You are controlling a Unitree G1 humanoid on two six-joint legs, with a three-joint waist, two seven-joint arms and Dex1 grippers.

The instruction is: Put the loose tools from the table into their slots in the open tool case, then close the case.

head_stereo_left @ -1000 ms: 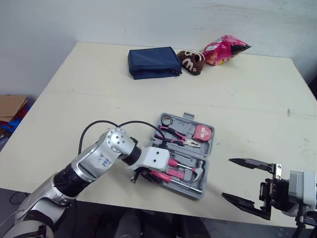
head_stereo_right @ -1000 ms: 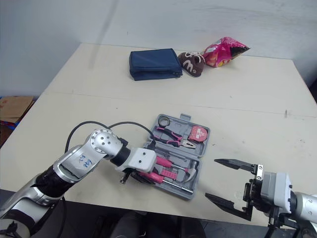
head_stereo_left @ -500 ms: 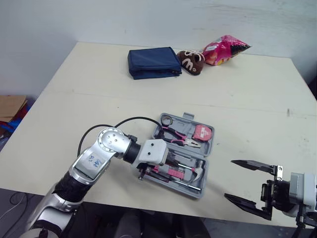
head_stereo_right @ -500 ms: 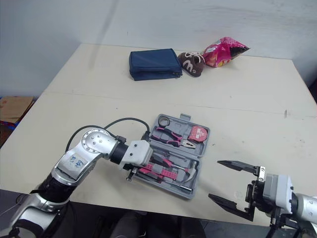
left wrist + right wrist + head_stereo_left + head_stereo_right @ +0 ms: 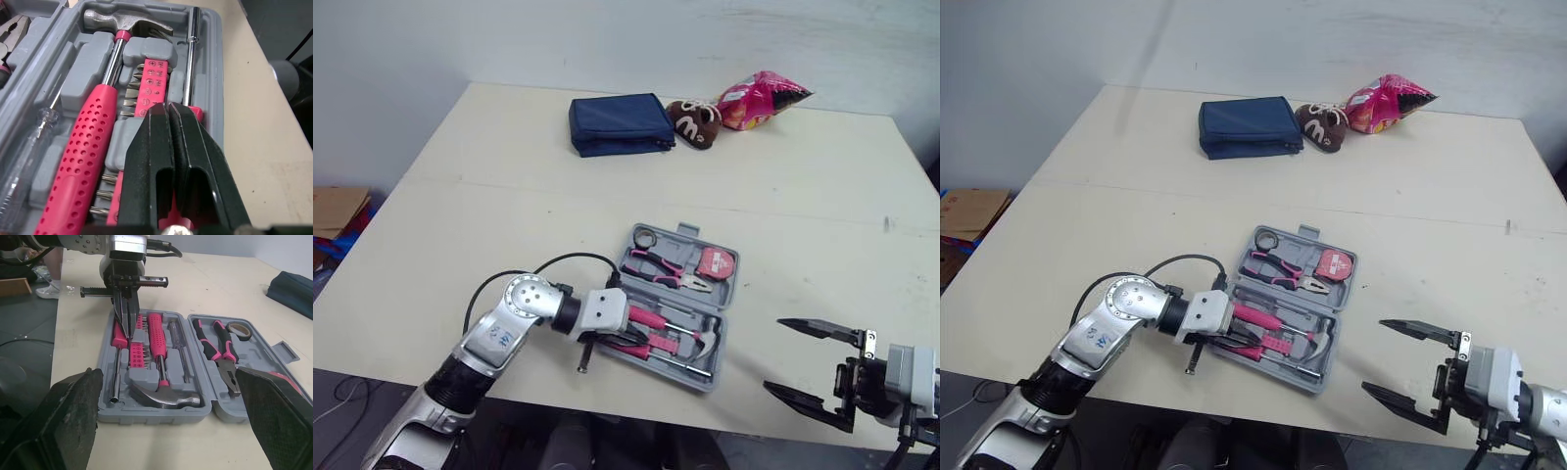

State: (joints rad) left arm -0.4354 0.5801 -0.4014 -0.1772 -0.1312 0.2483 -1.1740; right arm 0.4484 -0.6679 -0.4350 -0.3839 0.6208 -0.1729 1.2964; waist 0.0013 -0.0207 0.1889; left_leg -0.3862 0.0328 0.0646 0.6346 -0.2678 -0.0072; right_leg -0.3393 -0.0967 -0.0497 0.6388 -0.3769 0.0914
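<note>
The grey tool case (image 5: 724, 294) lies open near the table's front edge. It holds a pink-handled hammer (image 5: 93, 147), a pink bit strip (image 5: 149, 83), a clear-handled screwdriver (image 5: 24, 147), a pink-handled driver with a steel shaft (image 5: 190, 58), pliers (image 5: 671, 269), a pink tape measure (image 5: 714, 262) and a tape roll (image 5: 643, 235). My left gripper (image 5: 128, 330) is shut, its fingers (image 5: 171, 147) pressed together, pointing down onto the driver's pink handle (image 5: 119, 335) at the case's near left corner. My right gripper (image 5: 813, 377) hangs open off the case's right side, at the table's front edge.
At the far side of the table lie a navy pouch (image 5: 621, 122), a brown plush item (image 5: 695, 119) and a pink snack bag (image 5: 759, 96). A cardboard box (image 5: 333, 211) sits on the floor to the left.
My left forearm has dropped lower and the gripper has turned, staying shut at the case's near left corner. The right gripper has drifted slightly right, still open.
</note>
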